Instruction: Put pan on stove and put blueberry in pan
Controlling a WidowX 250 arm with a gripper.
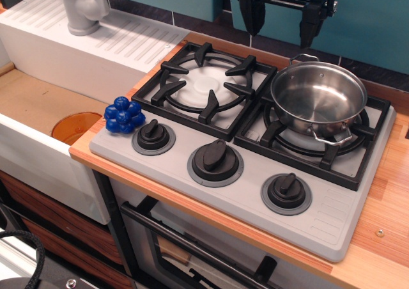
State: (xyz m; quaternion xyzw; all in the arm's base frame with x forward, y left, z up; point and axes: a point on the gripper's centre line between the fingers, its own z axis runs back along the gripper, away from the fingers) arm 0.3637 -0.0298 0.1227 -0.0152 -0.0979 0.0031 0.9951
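Observation:
The shiny steel pan (319, 98) stands upright on the right burner grate of the grey stove (255, 193), and it holds nothing. The blueberry (124, 116), a cluster of glossy blue balls, rests at the stove's front left corner, just left of the leftmost knob. My gripper (281, 22) hangs high at the back, above and slightly left of the pan. Its black fingers (251, 14) are spread apart with nothing between them.
The left burner grate (206, 87) is bare. Three black knobs (216, 160) line the stove's front. A white sink (38, 103) with an orange drain and a grey faucet (83, 7) lies to the left. A wooden counter (383, 231) surrounds the stove; an oven door sits below.

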